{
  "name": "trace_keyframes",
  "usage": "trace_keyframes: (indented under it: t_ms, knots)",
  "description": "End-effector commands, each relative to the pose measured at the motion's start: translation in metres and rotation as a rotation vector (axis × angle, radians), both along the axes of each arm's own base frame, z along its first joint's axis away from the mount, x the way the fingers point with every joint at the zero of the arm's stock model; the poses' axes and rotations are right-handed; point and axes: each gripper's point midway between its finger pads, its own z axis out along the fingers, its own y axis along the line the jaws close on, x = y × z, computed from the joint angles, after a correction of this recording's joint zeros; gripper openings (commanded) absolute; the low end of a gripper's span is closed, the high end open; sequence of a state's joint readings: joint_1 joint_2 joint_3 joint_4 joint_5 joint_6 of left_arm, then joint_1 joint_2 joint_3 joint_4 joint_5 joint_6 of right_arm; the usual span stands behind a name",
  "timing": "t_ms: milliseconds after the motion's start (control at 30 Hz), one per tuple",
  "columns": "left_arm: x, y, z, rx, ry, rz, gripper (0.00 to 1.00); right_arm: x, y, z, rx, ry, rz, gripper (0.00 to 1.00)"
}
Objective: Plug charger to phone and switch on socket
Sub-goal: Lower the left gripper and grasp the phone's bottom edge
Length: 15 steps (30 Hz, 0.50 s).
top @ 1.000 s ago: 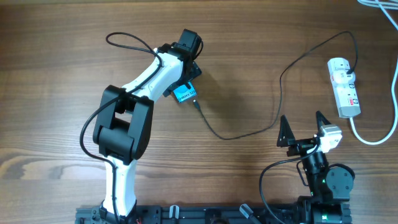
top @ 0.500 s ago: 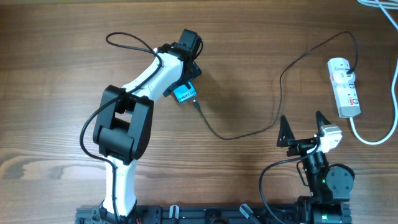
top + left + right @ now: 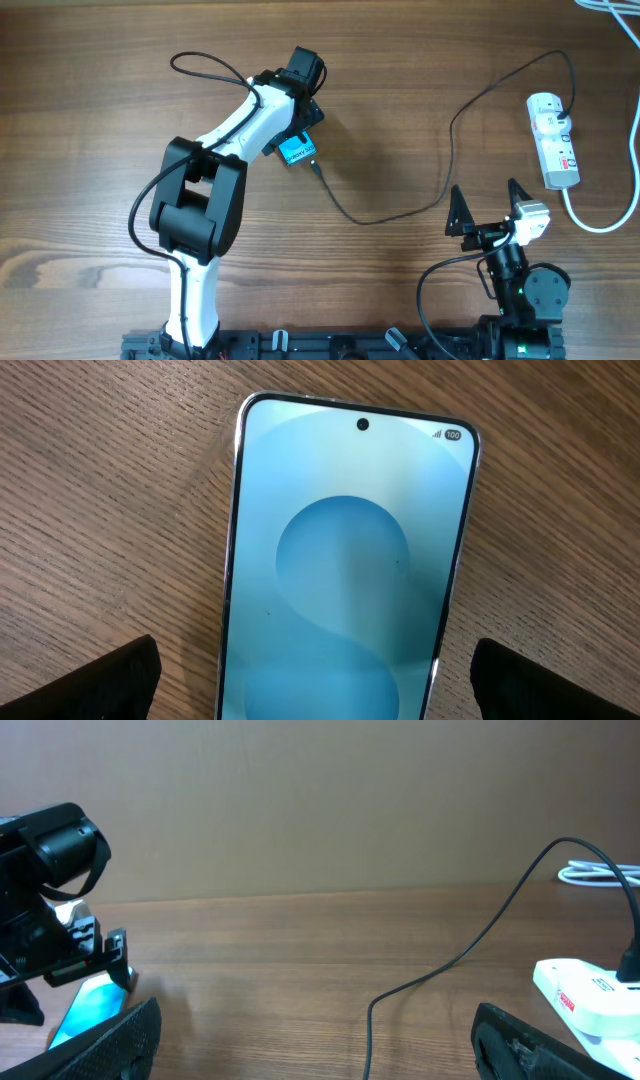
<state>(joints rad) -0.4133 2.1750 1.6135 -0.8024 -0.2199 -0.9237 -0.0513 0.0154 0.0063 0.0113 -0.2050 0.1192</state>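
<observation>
Left fingers (image 3: 318, 688) hovered over the phone (image 3: 340, 560), spread wide, gripping nothing. The two tips sat outside the phone's long edges, clear of both. My read: straddled like that to pin or steady the phone for plugging in, not to lift it.

Phone lay flat on the counter (image 3: 90, 90), screen up and lit, under the left wrist. Black cable (image 3: 451, 125) ran from the power strip (image 3: 553, 140) across the counter. Its plug tip (image 3: 316, 168) sat right at the phone's near end. Couldn't tell from overhead whether it was seated in the port or just touching, and the wrist view cut that end off.

Right fingers (image 3: 488, 205) were parked near the base, open and empty, well apart from phone and strip. Probably waiting for the switch step. Switch state unreadable. White cord (image 3: 600, 222) trailed off the strip's near end.
</observation>
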Motion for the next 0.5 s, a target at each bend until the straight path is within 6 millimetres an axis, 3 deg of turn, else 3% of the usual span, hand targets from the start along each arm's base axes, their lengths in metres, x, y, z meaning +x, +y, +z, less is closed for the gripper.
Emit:
trace_keyframes:
  t_ms: [0, 400, 467]
  knots:
    - [0.0019, 0.0017, -0.0034, 0.021, -0.006, 0.012, 1.00, -0.0001, -0.0013, 0.0013, 0.013, -0.005, -0.006, 1.00]
    - [0.0046, 0.0005, -0.0028, 0.016, -0.017, 0.013, 1.00, -0.0001, -0.0013, 0.0013, 0.012, -0.005, -0.006, 1.00]
    - [-0.0022, 0.0014, -0.0046, 0.023, 0.016, -0.011, 1.00, -0.0001, -0.0013, 0.0013, 0.013, -0.005, -0.006, 1.00]
